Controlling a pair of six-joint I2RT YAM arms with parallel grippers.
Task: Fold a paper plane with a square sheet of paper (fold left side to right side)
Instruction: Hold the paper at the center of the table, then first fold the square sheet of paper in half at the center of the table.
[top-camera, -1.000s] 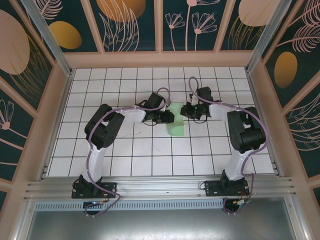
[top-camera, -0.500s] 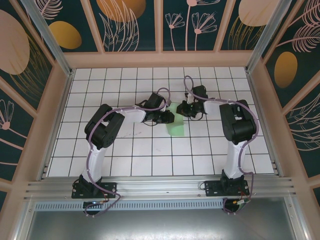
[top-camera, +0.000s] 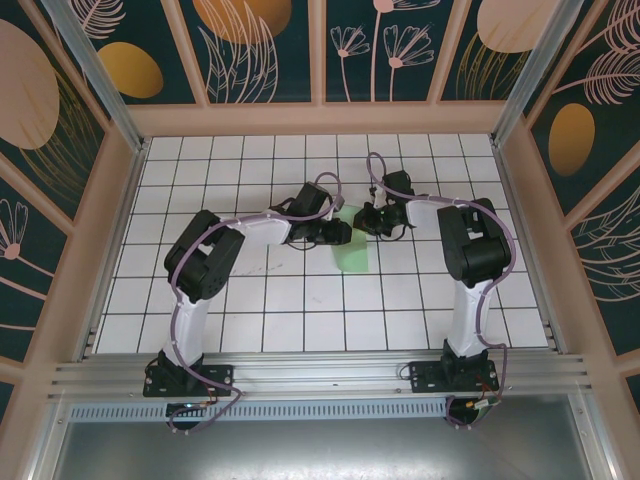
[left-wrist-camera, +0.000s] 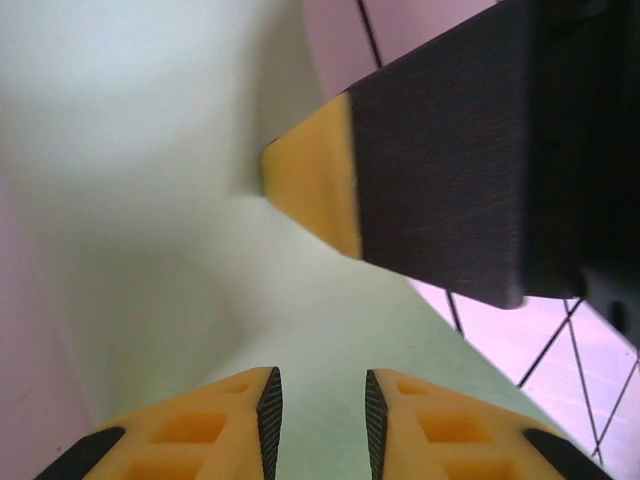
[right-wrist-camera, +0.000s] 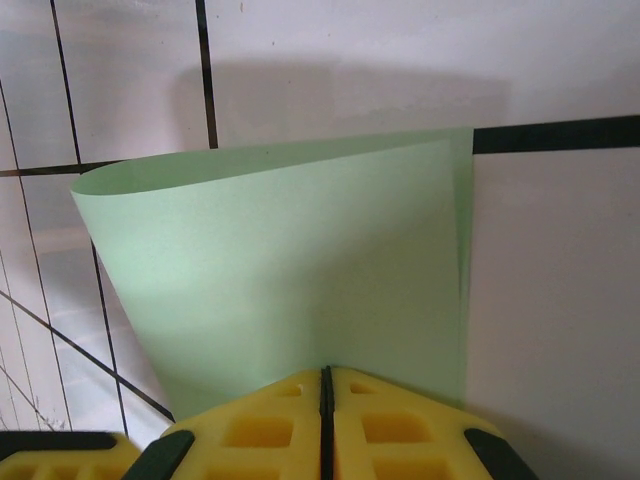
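The square sheet of paper (top-camera: 352, 256) lies folded over into a narrow pale green strip in the middle of the tiled table. In the right wrist view the paper (right-wrist-camera: 300, 270) has a rounded, uncreased fold at its left. My right gripper (right-wrist-camera: 325, 385) is shut, its tips pressing on the paper's near edge; from above, the right gripper (top-camera: 362, 222) is at the strip's far right corner. My left gripper (top-camera: 342, 233) hovers at the strip's left side. Its jaws (left-wrist-camera: 320, 410) stand apart over the paper (left-wrist-camera: 150, 200), gripping nothing. The right gripper's fingertip (left-wrist-camera: 312, 190) dents the sheet.
The white grid-tiled table (top-camera: 250, 300) is boxed in by wooden-framed walls (top-camera: 120, 210) on three sides. An aluminium rail (top-camera: 320, 375) with both arm bases runs along the near edge. The two grippers are very close together over the paper.
The right gripper has moved left onto the paper's edge and stayed there. The left gripper's jaws have parted a little, letting go of the paper.
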